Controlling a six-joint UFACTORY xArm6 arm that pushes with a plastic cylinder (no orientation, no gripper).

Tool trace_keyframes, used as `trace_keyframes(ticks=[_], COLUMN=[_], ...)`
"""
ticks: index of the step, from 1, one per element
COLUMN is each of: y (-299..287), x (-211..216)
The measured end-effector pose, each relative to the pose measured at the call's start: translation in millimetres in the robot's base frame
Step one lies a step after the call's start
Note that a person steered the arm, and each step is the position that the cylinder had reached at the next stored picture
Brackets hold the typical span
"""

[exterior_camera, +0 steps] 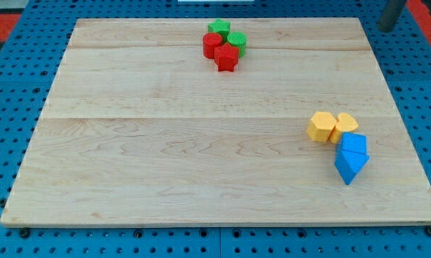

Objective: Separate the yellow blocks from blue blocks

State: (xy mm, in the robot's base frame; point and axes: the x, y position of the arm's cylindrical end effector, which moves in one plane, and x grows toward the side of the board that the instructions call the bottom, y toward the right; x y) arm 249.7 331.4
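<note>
Tip (389, 26) sits upper right, off the desk (165, 143); no hand fitted, nothing held. Yellow blocks (332, 127) touch blue blocks (352, 158): an off-centre push may drag both.

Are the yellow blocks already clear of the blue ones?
No, the right yellow block touches the upper blue block, with the lower blue block just below.

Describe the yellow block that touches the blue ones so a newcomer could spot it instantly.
On the wooden board, look to the view's right edge, where four blocks cluster. The two yellow ones sit side by side on top; the right yellow block is the one meeting the upper blue block, unlike the left yellow block.
</note>
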Motion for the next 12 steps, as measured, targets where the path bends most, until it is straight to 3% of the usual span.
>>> trace_keyframes(ticks=[1, 2, 3, 6, 7, 10, 12], y=[-16.6, -106.9, -128.8, -130.6, -135.2, -66.3, -66.3], x=[49.4, 88.1, 99.9, 100.7, 76.4, 149.3, 149.4])
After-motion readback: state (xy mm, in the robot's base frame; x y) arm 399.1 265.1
